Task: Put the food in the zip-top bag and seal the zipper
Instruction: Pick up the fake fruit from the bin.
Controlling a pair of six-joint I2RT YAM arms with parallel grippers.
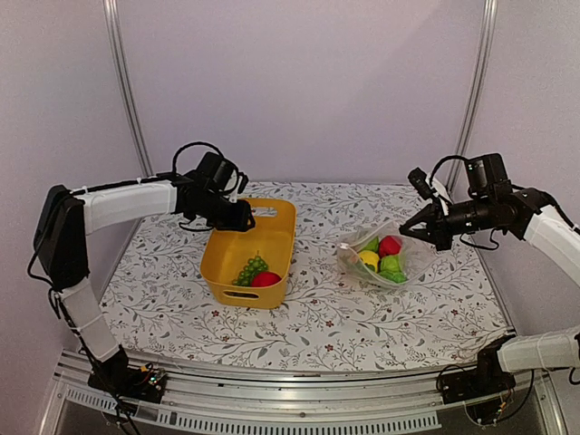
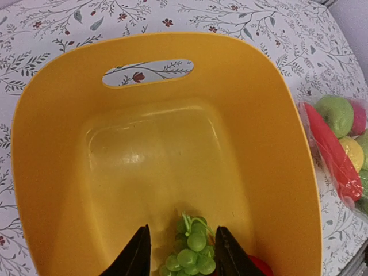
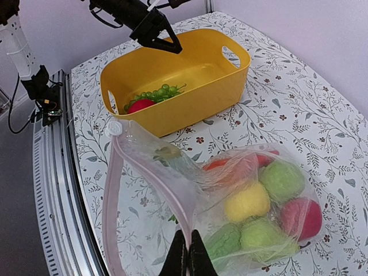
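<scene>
Jaws parted and empty, the left gripper hangs above the far end of the yellow tub. At the tub's near end lie the 2 pieces not yet bagged: green grapes and a red piece touching them. The wrist view lines the grapes up between the fingers, so they look to be the pick. To do it well, descend straight, straddle the thick middle of the bunch rather than its stem, and stay off the red piece and the tub wall. To the right, the zip-top bag lies on the table, holding green, yellow, red and orange pieces. The right gripper is pinched tight on the mouth edge, holding it up; the pink zipper gapes unsealed. Hold that mouth high and wide for the drop.
</scene>
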